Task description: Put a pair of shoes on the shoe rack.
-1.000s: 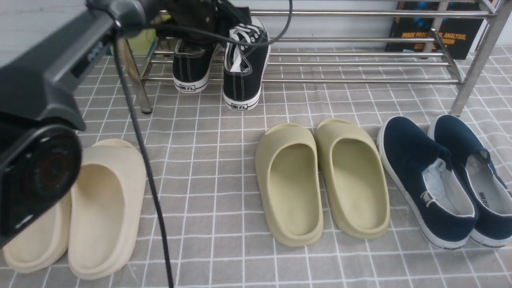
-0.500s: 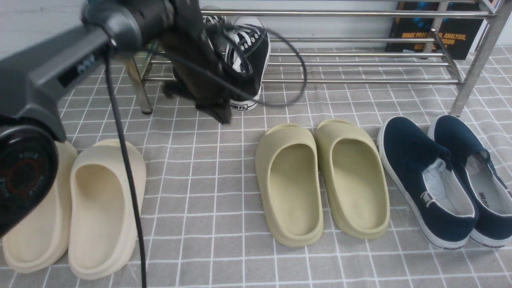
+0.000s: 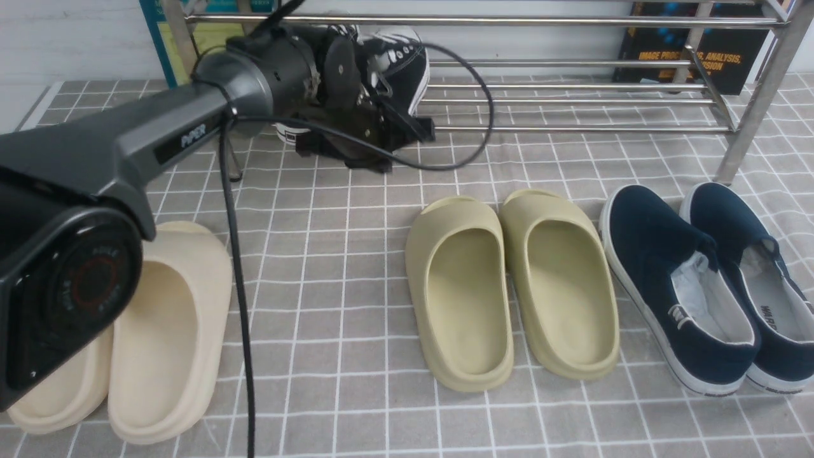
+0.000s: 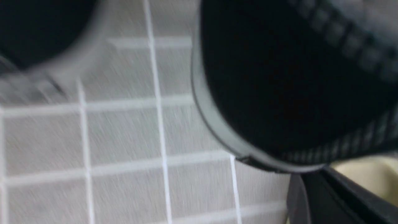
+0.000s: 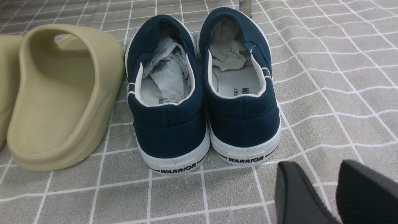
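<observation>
My left arm (image 3: 159, 140) is covering most of the black canvas sneakers (image 3: 407, 60) on the shoe rack (image 3: 572, 102); I am making out only laces and a strip of white sole. It is also hiding part of the beige foam slippers (image 3: 172, 331). The left wrist view is smearing into blur. The outer navy slip-on (image 3: 725, 222) is running off the front view's edge, and the frame is cropping the right end effector (image 5: 320, 174).

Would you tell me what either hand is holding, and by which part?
Nothing that shows: the left hand is shut in front of the black sneakers, and the right hand is open and empty.
</observation>
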`<state>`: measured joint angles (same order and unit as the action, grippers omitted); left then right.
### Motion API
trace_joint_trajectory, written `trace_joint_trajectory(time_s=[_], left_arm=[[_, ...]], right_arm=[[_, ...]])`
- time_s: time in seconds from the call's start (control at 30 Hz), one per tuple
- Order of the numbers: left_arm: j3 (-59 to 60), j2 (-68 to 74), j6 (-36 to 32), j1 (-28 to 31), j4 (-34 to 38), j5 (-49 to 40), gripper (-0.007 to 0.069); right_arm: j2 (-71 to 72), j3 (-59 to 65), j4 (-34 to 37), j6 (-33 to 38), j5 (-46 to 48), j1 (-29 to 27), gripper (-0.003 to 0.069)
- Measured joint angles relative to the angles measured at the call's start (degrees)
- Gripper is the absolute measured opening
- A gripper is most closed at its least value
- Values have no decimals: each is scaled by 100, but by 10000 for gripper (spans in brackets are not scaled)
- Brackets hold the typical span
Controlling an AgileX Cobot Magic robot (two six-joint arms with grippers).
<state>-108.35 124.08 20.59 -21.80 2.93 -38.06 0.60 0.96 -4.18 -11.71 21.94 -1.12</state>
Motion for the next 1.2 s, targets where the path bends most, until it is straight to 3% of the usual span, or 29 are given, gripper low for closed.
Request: trace_joint_trajectory(time_s=[0.33, 0.63, 0.93, 1.2], left_arm=[[-198, 182, 42, 28, -44, 262, -13], [-421, 137, -24, 32, -116, -655, -13], [-485, -1798, -617, 32, -385, -2141, -13], [26, -4004, -915, 32, -548, -2615, -13]], right_arm=[[0, 0, 0, 0, 0, 0, 239], [0, 0, 0, 0, 0, 0, 239], [0, 0, 0, 0, 0, 0, 239], [0, 0, 0, 0, 0, 0, 239]])
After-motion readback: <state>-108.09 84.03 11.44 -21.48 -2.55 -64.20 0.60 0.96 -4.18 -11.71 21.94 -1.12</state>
